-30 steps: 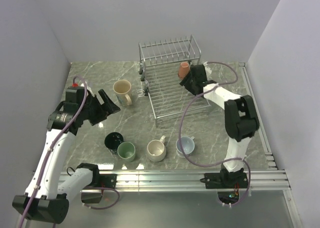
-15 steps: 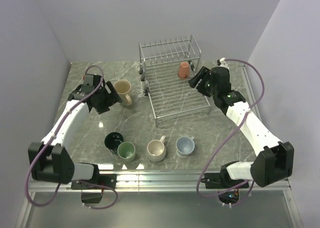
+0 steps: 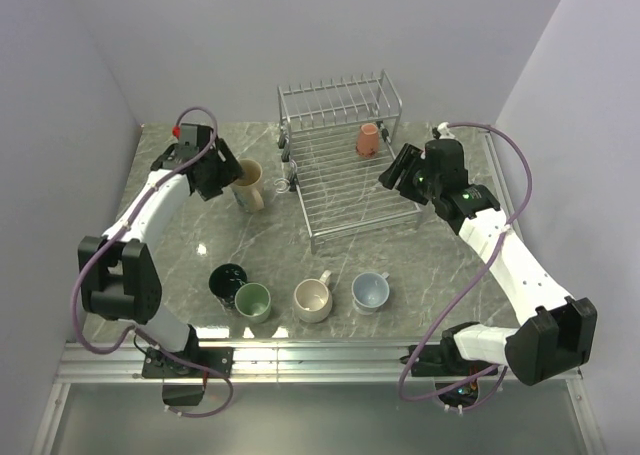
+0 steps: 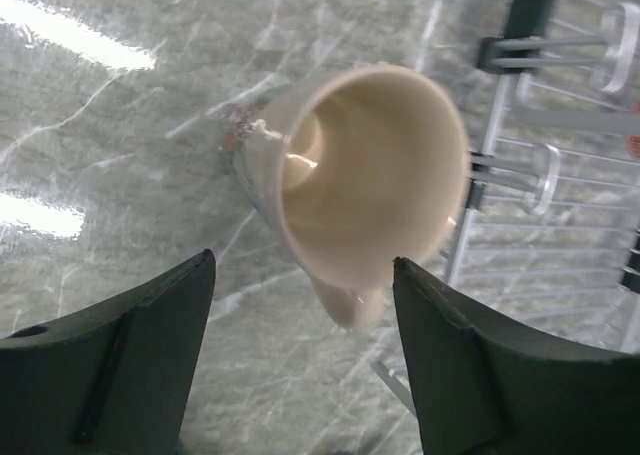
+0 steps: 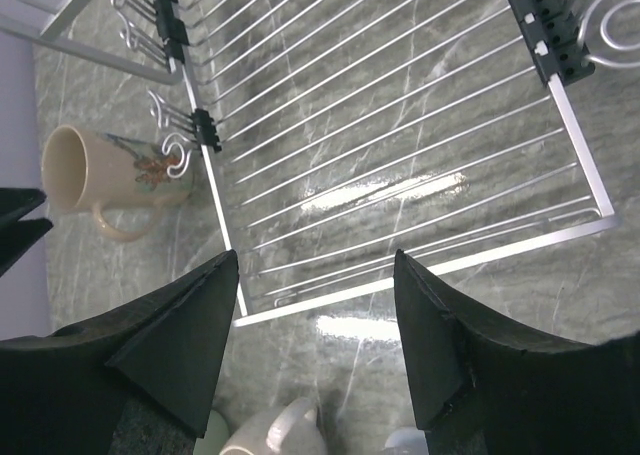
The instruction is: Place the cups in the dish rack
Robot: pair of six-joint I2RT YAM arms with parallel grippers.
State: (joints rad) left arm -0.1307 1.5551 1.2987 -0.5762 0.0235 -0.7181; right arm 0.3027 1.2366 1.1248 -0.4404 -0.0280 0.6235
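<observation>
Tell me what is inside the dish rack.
One small reddish-brown cup, back right in the dish rack. The rest of its wires look bare. Whatever is under the cup is hidden.

1. The worktop [image 3: 270,240] is grey-green marble with thin white veins and bright patches of glare.
2. The dish rack [image 3: 330,88] is shiny silver wire, with small black clips on its edges.
3. The tall mug [image 3: 246,183] is cream inside and out. The right wrist view shows an orange and green painting on its side.
4. The small mug [image 3: 369,138] is reddish-brown.
5. The other mugs are dark teal [image 3: 228,280], light green [image 3: 253,301], beige [image 3: 312,298] and pale blue-white [image 3: 370,291].
6. The arms [image 3: 510,260] are white with black joints, and their cables [image 3: 490,127] are mauve.
7. The left arm's fingers [image 4: 120,375] and the right arm's fingers [image 5: 170,345] are dull black.
</observation>
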